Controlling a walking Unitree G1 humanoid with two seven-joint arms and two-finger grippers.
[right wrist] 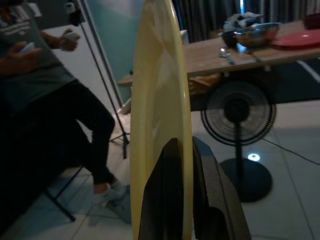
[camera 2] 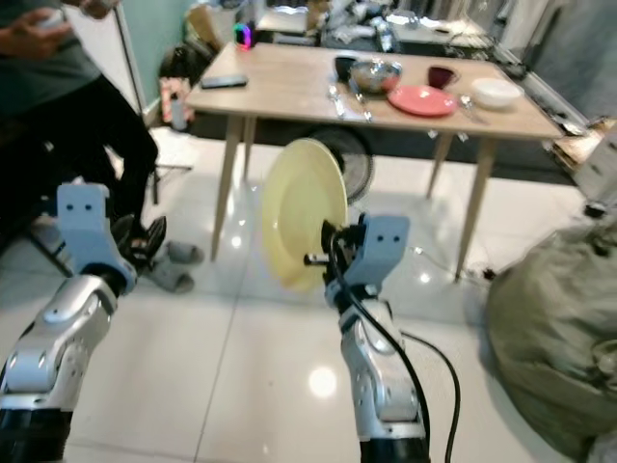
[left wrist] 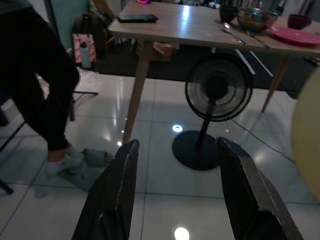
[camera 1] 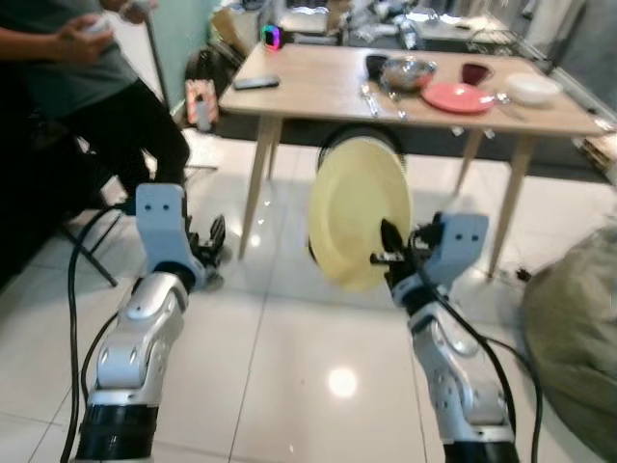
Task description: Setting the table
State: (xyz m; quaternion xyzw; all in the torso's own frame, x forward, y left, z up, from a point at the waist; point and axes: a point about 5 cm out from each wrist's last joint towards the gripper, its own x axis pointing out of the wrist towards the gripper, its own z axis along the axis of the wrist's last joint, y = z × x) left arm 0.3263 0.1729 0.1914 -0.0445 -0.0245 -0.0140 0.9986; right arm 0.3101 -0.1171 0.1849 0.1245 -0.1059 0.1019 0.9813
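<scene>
Right claw [camera 1: 390,253] clamped on the lower rim of a pale yellow plate [camera 1: 359,213], one black finger each side of the edge per right wrist view; plate is round, smooth, matte, held upright on edge in the air, short of the bench [camera 1: 318,89] and well above the glossy white tile floor [camera 1: 289,367]. Left claw [left wrist: 175,195] open, holding nothing, fingers spread, hovering over the floor off to the plate's left. Bench is light wood with splayed tapered legs; on it a flat red plate [camera 1: 458,96], shiny metal bowl [camera 1: 408,71], dark cup [camera 1: 475,72], white bowl [camera 1: 533,89], cutlery [camera 1: 369,97], black phone [camera 1: 255,83]. Black mesh fan [left wrist: 218,95] stands under the bench, mostly hidden behind the yellow plate in the eye views. Person [camera 1: 87,96] seated at left, cut off by the frame. Grey-green fabric heap [camera 1: 574,328] at right, also cut off, can't tell what it is
</scene>
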